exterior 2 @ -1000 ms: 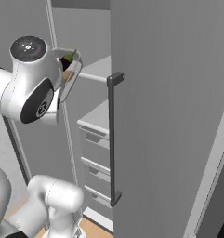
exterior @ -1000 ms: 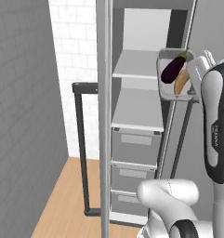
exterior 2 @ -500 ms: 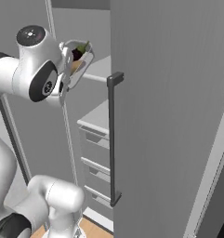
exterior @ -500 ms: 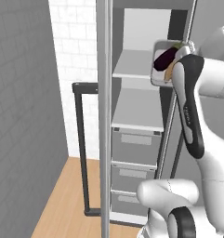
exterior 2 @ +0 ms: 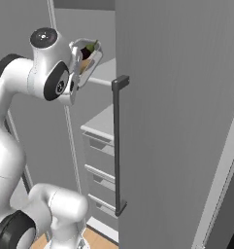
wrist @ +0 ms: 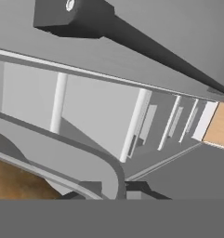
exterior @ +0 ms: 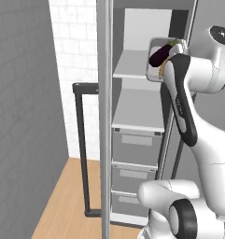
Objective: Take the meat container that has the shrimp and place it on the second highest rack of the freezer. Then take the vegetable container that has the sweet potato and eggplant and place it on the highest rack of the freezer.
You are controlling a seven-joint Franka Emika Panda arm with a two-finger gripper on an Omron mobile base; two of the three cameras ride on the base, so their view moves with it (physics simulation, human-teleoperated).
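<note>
My gripper [exterior: 167, 65] is shut on the rim of the vegetable container [exterior: 157, 59], a pale tray tipped steeply on its side. The dark purple eggplant [exterior: 158, 54] lies in it, with the sweet potato [exterior 2: 84, 64] beside it. The container hangs at the right front edge of the freezer's [exterior: 132, 154] highest rack [exterior: 130, 65], level with it. In the right base view the gripper [exterior 2: 78, 69] holds the container [exterior 2: 88, 57] left of the freezer door. The container's grey rim [wrist: 67, 155] curves over my fingertips [wrist: 132, 188] in the hand view. The meat container with the shrimp is out of view.
The freezer door [exterior 2: 176, 121] stands open at the right with its long dark bar handle [exterior 2: 117, 146]. A second shelf [exterior: 137, 109] and grey drawers [exterior: 135, 147] lie below. A white tiled wall [exterior: 74, 46] and wooden floor [exterior: 62, 200] are left of the cabinet.
The arm has raised the container and carried it left, toward the top shelf. The elbow has swung up and the container has tilted further.
</note>
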